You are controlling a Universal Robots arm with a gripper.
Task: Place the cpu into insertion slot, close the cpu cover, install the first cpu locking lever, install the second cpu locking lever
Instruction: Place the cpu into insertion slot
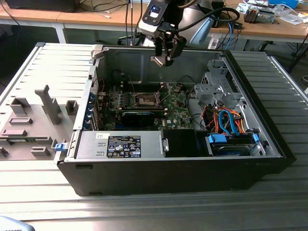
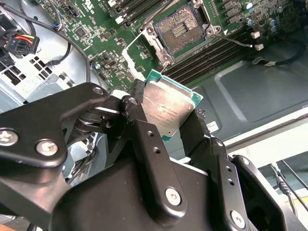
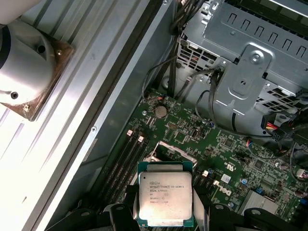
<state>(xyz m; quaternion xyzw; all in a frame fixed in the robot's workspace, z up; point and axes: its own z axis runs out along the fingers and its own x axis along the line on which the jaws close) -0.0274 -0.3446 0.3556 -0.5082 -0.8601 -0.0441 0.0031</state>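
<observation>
Claw clamped on the cpu by two opposite edges, hanging above the open case; insertion slot lies below, dark centre exposed; chip looks light, stiff and slick-topped, and I'd judge its underside fragile, so the edges are the right hold; faint print crosses its metal lid; a printed label sits on the grey box inside.

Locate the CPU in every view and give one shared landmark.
Exterior view: small silvery-grey square cpu in the gripper, above the open black case.
Second wrist view: cpu between black fingers.
First wrist view: cpu, metal face towards the camera.
Shared landmark: metal-rimmed square insertion slot.
</observation>
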